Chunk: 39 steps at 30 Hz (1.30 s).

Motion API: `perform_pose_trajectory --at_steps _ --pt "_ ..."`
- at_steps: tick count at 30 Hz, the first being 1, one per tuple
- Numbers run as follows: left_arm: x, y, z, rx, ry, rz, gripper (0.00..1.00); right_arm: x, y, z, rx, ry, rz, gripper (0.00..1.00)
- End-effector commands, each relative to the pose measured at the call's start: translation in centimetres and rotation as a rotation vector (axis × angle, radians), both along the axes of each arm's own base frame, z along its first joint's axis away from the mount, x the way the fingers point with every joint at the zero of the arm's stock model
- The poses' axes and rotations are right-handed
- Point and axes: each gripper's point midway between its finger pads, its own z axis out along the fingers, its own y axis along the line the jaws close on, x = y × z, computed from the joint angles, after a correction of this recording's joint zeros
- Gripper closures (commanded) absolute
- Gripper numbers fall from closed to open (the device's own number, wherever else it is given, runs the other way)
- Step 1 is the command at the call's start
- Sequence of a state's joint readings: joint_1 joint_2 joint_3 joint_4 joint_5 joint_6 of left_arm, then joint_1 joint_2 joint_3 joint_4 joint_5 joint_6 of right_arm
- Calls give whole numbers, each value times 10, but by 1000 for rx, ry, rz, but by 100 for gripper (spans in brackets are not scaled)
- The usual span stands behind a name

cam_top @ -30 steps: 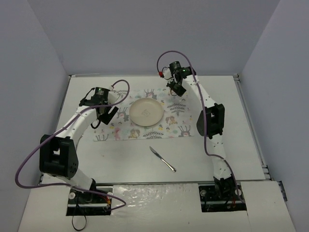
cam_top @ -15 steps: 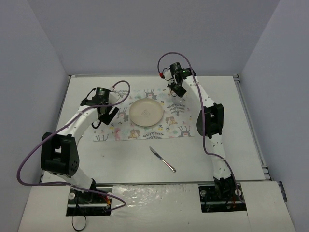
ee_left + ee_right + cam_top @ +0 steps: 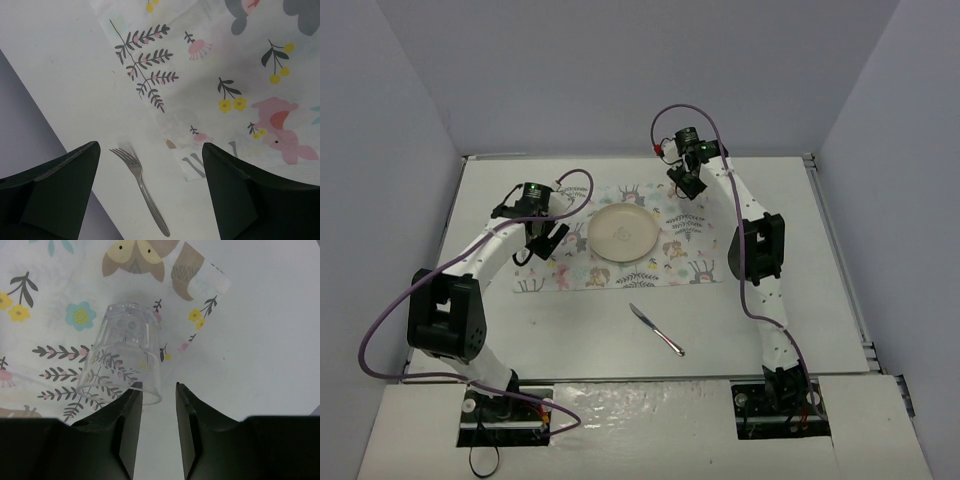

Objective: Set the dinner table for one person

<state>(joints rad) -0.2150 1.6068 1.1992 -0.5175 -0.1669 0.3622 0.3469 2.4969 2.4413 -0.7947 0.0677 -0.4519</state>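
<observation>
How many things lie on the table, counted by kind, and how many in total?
On the dinner table:
Plate: 1
Knife: 1
Fork: 1
Clear glass: 1
Printed mat: 1
Total: 5

So our two arms, left arm and right arm, are white tubes speckled with tiny dark dots, with chunky black joint blocks, a purple cable looping off each, a little green light at each wrist, and matte black wedge fingers.
</observation>
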Motion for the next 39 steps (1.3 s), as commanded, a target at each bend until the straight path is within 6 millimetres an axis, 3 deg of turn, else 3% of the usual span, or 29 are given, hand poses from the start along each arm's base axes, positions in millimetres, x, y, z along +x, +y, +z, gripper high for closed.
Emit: perform_pose_trajectory --at_steps 1,3,4,5,8,17,22,28,39 --pt "18 -4 16 5 -67 12 19 15 7 50 44 -144 -20 69" --pt "20 -5 20 6 -71 11 19 18 7 60 45 -170 -22 69" --pt "20 -6 21 7 -73 9 19 19 7 66 49 -184 -23 55" --pt "20 -6 22 6 -76 8 19 19 8 69 55 -189 -20 48" --pt "21 -7 24 8 -81 4 19 20 12 71 65 -203 -19 51" --pt "19 -5 25 28 -85 0 19 42 20 68 79 -274 -46 33" --pt "20 -5 20 29 -73 0 19 50 10 64 28 -302 -79 39" --pt "25 -8 13 29 -59 -5 19 46 -7 25 8 -219 -92 41" --pt "28 -10 7 44 -46 -13 20 48 -34 13 20 -188 -132 44"
